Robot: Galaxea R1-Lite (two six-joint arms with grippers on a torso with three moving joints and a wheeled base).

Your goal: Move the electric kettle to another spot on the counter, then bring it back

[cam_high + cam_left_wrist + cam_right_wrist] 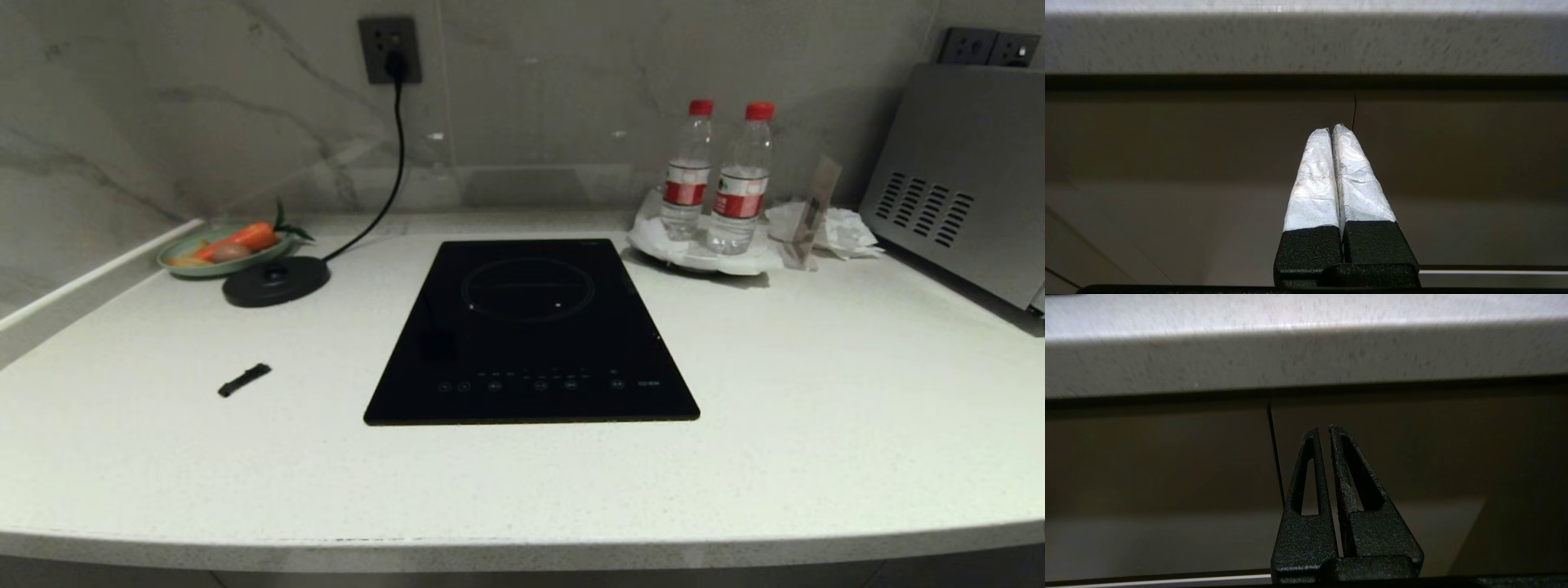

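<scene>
Wrist views alone show left gripper and right gripper, fingers together

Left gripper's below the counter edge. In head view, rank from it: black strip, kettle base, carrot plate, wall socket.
From left gripper:
1. Black strip, front left.
2. Kettle base, farther back.
3. Carrot plate, just behind it.
4. Wall socket, back wall.

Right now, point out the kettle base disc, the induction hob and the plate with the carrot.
Kettle base disc (276, 282), head view, on its flat top.
Induction hob (531, 359), head view, on bare glass.
Plate with the carrot (189, 268), head view, on its front rim.
</scene>
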